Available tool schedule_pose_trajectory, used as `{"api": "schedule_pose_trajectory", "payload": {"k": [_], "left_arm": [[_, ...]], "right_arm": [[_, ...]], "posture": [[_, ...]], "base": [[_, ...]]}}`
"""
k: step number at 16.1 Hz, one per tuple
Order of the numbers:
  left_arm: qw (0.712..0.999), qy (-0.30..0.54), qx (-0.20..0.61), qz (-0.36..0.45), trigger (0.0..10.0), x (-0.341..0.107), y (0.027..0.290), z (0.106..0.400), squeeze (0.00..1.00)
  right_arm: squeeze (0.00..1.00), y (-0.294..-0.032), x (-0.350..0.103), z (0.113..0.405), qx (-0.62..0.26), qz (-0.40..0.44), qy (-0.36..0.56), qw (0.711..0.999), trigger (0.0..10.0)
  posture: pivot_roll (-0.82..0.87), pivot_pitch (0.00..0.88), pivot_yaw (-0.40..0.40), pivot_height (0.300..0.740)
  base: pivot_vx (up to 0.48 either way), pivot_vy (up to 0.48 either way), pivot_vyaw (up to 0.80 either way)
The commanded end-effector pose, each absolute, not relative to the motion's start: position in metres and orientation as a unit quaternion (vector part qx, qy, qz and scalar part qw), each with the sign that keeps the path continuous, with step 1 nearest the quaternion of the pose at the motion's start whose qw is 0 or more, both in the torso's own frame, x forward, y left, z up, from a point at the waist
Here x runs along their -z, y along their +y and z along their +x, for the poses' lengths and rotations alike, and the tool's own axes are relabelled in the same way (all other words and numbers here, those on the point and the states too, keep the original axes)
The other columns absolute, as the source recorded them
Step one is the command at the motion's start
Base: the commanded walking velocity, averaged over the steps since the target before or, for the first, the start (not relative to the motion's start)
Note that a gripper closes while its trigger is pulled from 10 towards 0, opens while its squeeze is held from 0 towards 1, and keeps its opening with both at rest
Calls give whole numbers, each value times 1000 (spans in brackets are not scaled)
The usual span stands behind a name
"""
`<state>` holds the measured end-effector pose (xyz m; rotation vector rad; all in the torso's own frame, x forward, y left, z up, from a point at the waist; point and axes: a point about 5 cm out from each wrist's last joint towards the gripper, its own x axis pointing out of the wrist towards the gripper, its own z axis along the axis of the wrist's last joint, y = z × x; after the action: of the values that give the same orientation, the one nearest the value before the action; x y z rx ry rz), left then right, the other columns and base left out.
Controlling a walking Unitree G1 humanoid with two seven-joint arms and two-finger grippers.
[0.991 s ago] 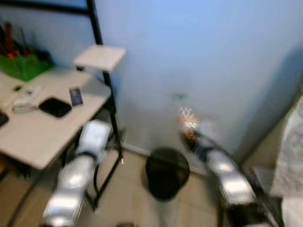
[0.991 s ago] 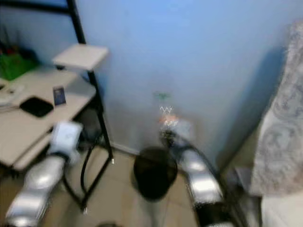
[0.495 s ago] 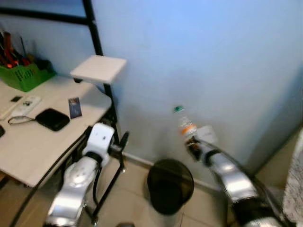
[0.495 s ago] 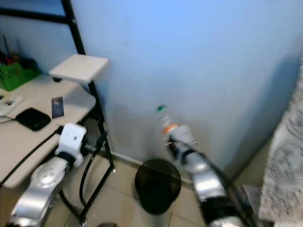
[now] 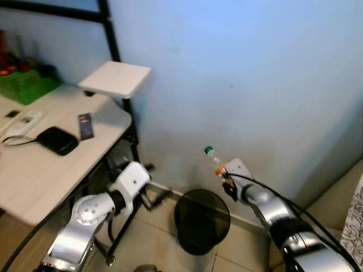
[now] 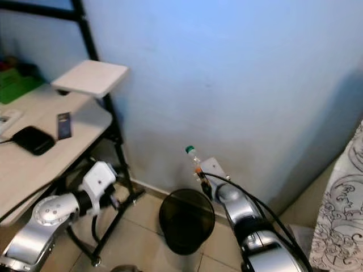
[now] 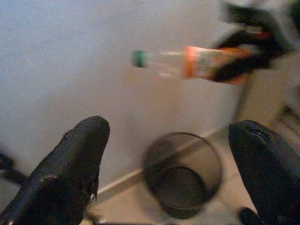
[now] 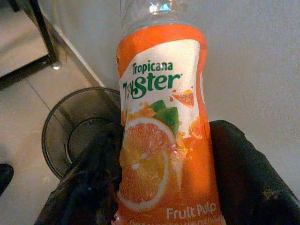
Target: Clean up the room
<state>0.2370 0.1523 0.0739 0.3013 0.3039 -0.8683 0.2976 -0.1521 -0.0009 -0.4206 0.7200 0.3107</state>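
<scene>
The right gripper [image 8: 164, 187] clamps a clear plastic juice bottle with an orange label and green cap [image 5: 216, 164], holding it up near the pale blue wall [image 5: 255, 73], above the far rim of the round black mesh wastebasket [image 5: 202, 220] on the tiled floor. The left gripper [image 7: 164, 154] hangs spread wide with nothing in it, left of the bin. Risk here: the bottle sits over the far edge, so letting go could bounce it off the rim.

You see a clear plastic bottle [image 8: 165, 126] with a glossy orange label above the black wire-mesh bin [image 5: 201, 220]; beside the bin, the matt painted wall [image 5: 255, 73].
</scene>
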Motion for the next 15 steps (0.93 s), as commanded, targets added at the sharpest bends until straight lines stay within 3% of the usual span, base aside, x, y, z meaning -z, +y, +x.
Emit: {"api": "schedule_pose_trajectory", "payload": {"k": [1, 4, 9, 10, 15], "left_arm": [[869, 153, 448, 142, 10000, -77, 150, 236, 0], [827, 193, 507, 150, 10000, -74, 155, 229, 0], [817, 205, 516, 157, 10000, -74, 161, 226, 0], [819, 206, 513, 157, 10000, -73, 161, 226, 0], [818, 209, 512, 158, 10000, -71, 161, 225, 0]], "right_arm": [[0, -157, 1, 300, -138, -215, 349, 902, 10000], [0, -155, -5, 311, -123, -231, 345, 901, 10000], [0, -147, -9, 316, -130, -243, 337, 900, 10000], [1000, -147, -8, 315, -128, -230, 342, 902, 10000], [1000, -139, -4, 311, -147, -202, 347, 904, 10000]], "posture": [[189, 0, -6, 740], [202, 0, -20, 740], [211, 0, -27, 740], [212, 0, -29, 740], [209, 0, -28, 740]], "base": [[0, 0, 0], [0, 0, 0], [0, 0, 0], [0, 0, 0], [0, 0, 0]]}}
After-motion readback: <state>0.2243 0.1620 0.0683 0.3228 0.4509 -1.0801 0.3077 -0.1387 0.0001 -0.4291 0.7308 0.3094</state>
